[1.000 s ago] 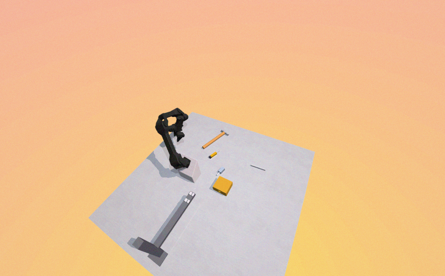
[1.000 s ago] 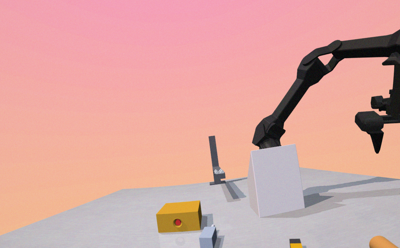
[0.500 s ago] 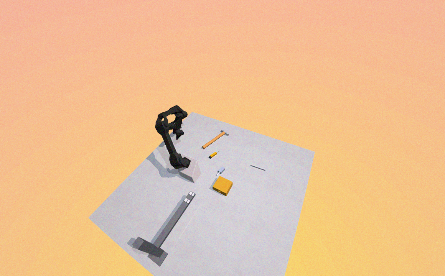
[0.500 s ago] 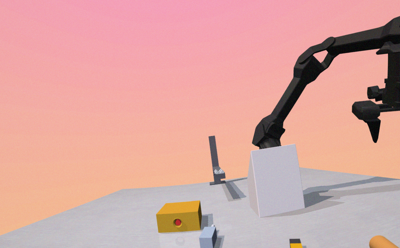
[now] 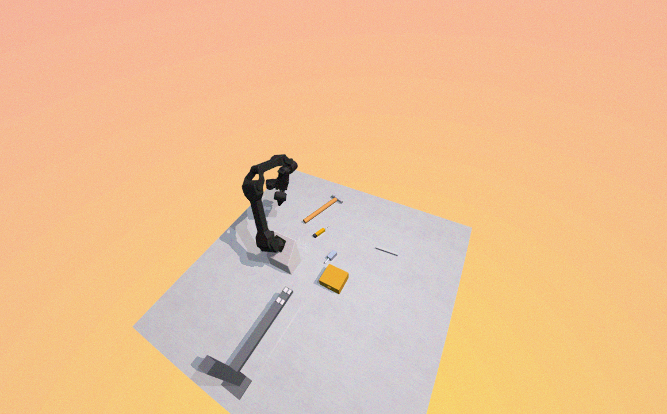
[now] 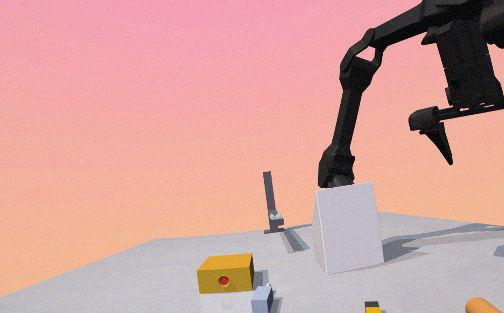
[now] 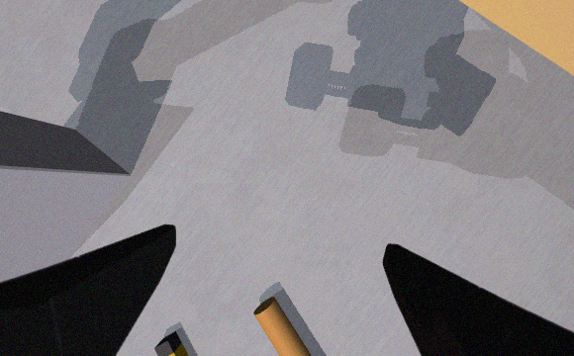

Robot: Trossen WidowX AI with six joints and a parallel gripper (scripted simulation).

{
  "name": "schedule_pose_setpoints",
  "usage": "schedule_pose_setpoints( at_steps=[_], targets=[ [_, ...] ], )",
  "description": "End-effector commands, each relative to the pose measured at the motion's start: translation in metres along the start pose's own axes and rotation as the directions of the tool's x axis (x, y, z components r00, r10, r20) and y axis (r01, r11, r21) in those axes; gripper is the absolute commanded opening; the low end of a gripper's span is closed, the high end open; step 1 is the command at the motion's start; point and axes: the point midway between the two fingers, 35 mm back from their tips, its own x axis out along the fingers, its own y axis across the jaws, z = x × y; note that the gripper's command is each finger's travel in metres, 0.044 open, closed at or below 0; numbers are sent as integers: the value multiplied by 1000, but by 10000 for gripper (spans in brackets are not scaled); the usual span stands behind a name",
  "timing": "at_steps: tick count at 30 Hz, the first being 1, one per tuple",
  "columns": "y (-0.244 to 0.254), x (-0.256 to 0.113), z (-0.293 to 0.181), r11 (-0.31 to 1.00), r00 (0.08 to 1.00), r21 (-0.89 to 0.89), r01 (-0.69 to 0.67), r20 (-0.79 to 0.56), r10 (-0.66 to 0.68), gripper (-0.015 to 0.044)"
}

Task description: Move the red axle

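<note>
Two black tapered fingers on my gripper, spread wide, nothing between; raised, upper right in the exterior view. Below them in the wrist view, bottom centre: orange cylindrical hammer handle.

Yellow block-shaped beam, lower left in the exterior view. Red round axle sits inside its hole. Dark grey bracket, pale V-blocks unloaded. Extraction and placing both remain, I judge.

Exterior alone shows me red; top gives the bracket's full length; wrist shows neither.
</note>
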Motion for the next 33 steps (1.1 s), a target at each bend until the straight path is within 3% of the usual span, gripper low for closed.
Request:
schedule_pose_setpoints(
  at_steps=[1,7,14,18,23,33],
  targets=[
    [24,-22,-60,953,995,287,99,-49,-88,440],
    [69,-32,-134,741,977,639,205,-92,-191,440],
    [151,-19,-224,138,946,954,265,-229,-230,440],
    [201,2,-258,-245,937,941,231,-283,-203,440],
    [265,38,-282,-660,940,734,158,-317,-128,440],
    [273,46,-285,-707,941,692,147,-317,-115,440]
  ],
)
